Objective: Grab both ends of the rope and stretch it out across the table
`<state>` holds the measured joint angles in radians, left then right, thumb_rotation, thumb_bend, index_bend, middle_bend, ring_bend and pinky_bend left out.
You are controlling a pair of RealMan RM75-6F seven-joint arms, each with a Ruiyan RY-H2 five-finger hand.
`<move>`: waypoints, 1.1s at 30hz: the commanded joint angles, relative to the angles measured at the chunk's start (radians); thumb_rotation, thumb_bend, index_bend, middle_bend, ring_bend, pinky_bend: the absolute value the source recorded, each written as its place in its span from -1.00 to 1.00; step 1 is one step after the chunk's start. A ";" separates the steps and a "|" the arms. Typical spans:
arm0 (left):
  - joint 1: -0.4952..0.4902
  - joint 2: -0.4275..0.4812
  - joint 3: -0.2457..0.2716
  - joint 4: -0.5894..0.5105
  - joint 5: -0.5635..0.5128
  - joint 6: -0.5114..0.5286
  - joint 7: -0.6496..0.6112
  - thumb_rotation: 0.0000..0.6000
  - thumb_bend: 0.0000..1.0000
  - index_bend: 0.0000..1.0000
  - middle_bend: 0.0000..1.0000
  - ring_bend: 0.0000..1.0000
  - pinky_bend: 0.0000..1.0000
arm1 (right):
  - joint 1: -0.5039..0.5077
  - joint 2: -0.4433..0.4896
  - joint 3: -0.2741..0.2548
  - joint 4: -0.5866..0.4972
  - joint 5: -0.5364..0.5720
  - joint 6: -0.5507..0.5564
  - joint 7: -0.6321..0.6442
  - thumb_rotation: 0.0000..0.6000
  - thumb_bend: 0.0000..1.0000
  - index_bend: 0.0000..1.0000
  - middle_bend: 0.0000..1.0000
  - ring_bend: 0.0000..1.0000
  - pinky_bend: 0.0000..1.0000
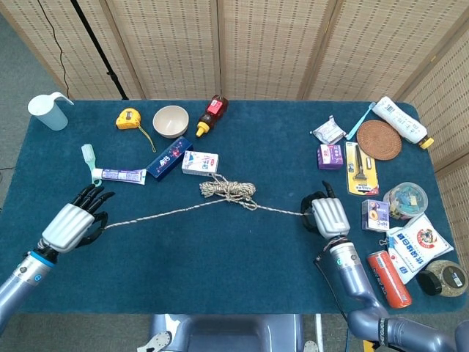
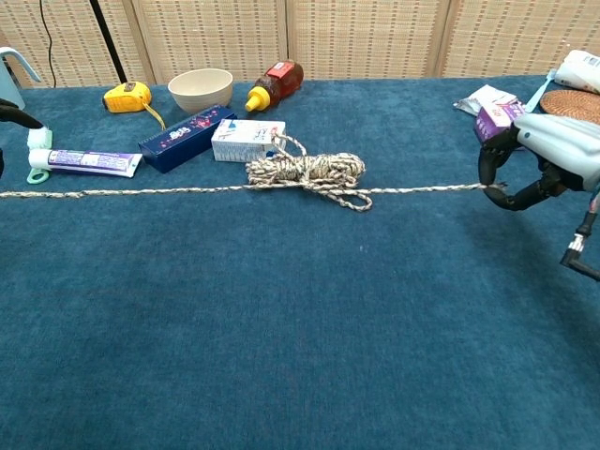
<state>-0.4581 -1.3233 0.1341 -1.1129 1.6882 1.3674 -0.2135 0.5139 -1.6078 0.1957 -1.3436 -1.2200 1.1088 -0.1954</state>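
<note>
Now each robot hand, left and right, pinches an end of the rope, its middle coiled.

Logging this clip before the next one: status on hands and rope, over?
Left hand and right hand each pinch a rope end. Rope nearly straight, coil bunched mid-table. White box touches coil.

Bright, even overhead light, soft shadows, sharp focus; perhaps slight distortion at edges.
</note>
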 commanded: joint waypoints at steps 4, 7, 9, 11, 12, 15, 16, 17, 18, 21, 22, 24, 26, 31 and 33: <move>0.047 0.023 -0.019 0.018 -0.047 0.022 -0.022 1.00 -0.22 0.29 -0.73 -1.00 -1.00 | -0.021 0.048 0.014 -0.027 0.004 0.038 -0.005 1.00 0.33 0.51 -0.06 -0.35 -1.00; 0.065 0.029 -0.027 0.030 -0.069 0.022 -0.034 1.00 -0.22 0.29 -0.73 -1.00 -1.00 | -0.028 0.066 0.020 -0.034 0.011 0.047 -0.007 1.00 0.33 0.51 -0.06 -0.34 -1.00; 0.083 0.035 -0.034 0.046 -0.095 0.019 -0.042 1.00 -0.22 0.29 -0.73 -1.00 -1.00 | -0.035 0.081 0.027 -0.032 0.021 0.057 -0.010 1.00 0.33 0.51 -0.06 -0.34 -1.00; 0.100 0.039 -0.042 0.066 -0.115 0.019 -0.055 1.00 -0.22 0.29 -0.73 -1.00 -1.00 | -0.042 0.101 0.031 -0.033 0.028 0.061 -0.010 1.00 0.33 0.51 -0.06 -0.34 -1.00; 0.107 0.041 -0.045 0.075 -0.124 0.016 -0.060 1.00 -0.22 0.29 -0.73 -1.00 -1.00 | -0.046 0.109 0.033 -0.031 0.033 0.063 -0.009 1.00 0.33 0.51 -0.06 -0.34 -1.00; 0.125 0.044 -0.056 0.104 -0.153 0.004 -0.076 1.00 -0.22 0.29 -0.73 -1.00 -1.00 | -0.057 0.130 0.039 -0.028 0.047 0.070 -0.004 1.00 0.33 0.51 -0.06 -0.34 -1.00; 0.131 0.046 -0.060 0.114 -0.162 -0.002 -0.082 1.00 -0.22 0.29 -0.73 -1.00 -1.00 | -0.061 0.137 0.041 -0.026 0.051 0.071 -0.001 1.00 0.33 0.51 -0.06 -0.34 -1.00; 0.135 0.046 -0.062 0.121 -0.168 -0.006 -0.085 1.00 -0.22 0.29 -0.73 -1.00 -1.00 | -0.064 0.141 0.042 -0.025 0.054 0.072 0.000 1.00 0.33 0.51 -0.06 -0.34 -1.00; 0.140 0.047 -0.066 0.133 -0.177 -0.011 -0.089 1.00 -0.22 0.29 -0.73 -1.00 -1.00 | -0.068 0.148 0.042 -0.022 0.058 0.074 0.002 1.00 0.33 0.51 -0.06 -0.34 -1.00; 0.159 0.050 -0.082 0.173 -0.217 -0.037 -0.106 1.00 -0.22 0.29 -0.73 -1.00 -1.00 | -0.085 0.172 0.046 -0.012 0.073 0.083 0.009 1.00 0.33 0.51 -0.05 -0.34 -1.00; 0.163 0.049 -0.087 0.185 -0.225 -0.045 -0.113 1.00 -0.22 0.29 -0.73 -1.00 -1.00 | -0.091 0.179 0.046 -0.011 0.077 0.085 0.014 1.00 0.33 0.51 -0.05 -0.34 -1.00; 0.168 0.049 -0.094 0.199 -0.234 -0.053 -0.121 1.00 -0.22 0.29 -0.73 -1.00 -1.00 | -0.097 0.186 0.048 -0.009 0.080 0.088 0.021 1.00 0.33 0.51 -0.06 -0.34 -1.00; 0.174 0.048 -0.101 0.212 -0.243 -0.060 -0.128 1.00 -0.22 0.29 -0.73 -1.00 -1.00 | -0.103 0.193 0.050 -0.006 0.084 0.094 0.025 1.00 0.33 0.51 -0.06 -0.34 -1.00; 0.189 0.050 -0.115 0.229 -0.252 -0.068 -0.139 1.00 -0.22 0.29 -0.73 -1.00 -1.00 | -0.120 0.217 0.051 -0.009 0.090 0.104 0.036 1.00 0.33 0.51 -0.06 -0.34 -1.00; 0.191 0.051 -0.118 0.226 -0.247 -0.062 -0.139 1.00 -0.22 0.29 -0.73 -1.00 -1.00 | -0.125 0.222 0.050 -0.013 0.087 0.108 0.040 1.00 0.33 0.51 -0.06 -0.34 -1.00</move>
<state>-0.2681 -1.2731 0.0178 -0.8863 1.4394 1.3035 -0.3528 0.3902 -1.3862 0.2461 -1.3564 -1.1320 1.2154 -0.1559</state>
